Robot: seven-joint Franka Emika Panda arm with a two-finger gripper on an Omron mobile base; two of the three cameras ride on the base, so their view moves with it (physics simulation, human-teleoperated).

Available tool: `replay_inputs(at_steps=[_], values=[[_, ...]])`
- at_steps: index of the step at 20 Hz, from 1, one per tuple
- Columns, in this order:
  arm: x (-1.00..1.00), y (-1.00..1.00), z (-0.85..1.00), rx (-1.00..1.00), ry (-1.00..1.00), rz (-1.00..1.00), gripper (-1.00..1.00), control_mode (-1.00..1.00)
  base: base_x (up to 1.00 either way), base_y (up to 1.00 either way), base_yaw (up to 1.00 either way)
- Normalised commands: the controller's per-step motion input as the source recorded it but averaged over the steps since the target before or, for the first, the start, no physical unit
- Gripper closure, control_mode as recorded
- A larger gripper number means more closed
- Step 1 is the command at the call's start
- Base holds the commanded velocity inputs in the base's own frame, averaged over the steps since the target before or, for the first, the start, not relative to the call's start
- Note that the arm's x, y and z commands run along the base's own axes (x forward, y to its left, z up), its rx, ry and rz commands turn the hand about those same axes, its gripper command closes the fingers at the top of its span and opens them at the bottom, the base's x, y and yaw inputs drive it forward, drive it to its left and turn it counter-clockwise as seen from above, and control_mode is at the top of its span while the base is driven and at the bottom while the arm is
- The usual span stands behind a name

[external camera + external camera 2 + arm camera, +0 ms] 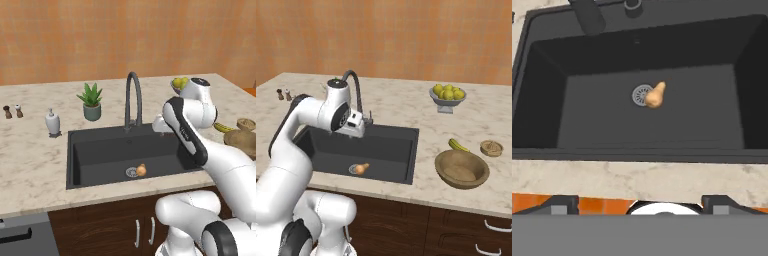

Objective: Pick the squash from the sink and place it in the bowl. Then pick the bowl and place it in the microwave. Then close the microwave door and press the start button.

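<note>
The two dark finger tips [562,204] stand wide apart, empty, high above the black rectangular sink [542,100]; well below them, the small orange-tan squash [655,96] lies touching the round steel drain [640,94].

arm [296,150]: glossy white rounded links | dark joint bands

Matt black sink [75,150] with a shiny round steel drain [641,94]; dull dark grey metal faucet [133,97]. Smooth, matt orange-tan skin on the squash [655,96]. Pale stone-like counter [406,107], marbled and faintly polished. Tan wooden bowl [462,169], grain visible, low sheen. Dark brown wood cabinet fronts [406,225] with bright metal handles. Glossy white plastic-looking arm [195,130], dark joints
</note>
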Motion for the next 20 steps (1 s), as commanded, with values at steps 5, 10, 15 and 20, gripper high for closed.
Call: replay_inputs(at_steps=[5,10,15,20], values=[[0.08,-0.34,-0.57,0.42,0.00,-0.05,-1.00,-1.00,0.00,0.00,0.00],[0.38,-0.15,-0.49,0.31,0.13,0.00,-1.00,-1.00,0.00,0.00,0.00],[0.49,-0.01,-0.52,0.25,0.19,0.00,-1.00,-1.00,0.00,0.00,0.00],[0.47,0.00,-0.32,0.07,0.24,0.00,-1.00,-1.00,0.00,0.00,0.00]])
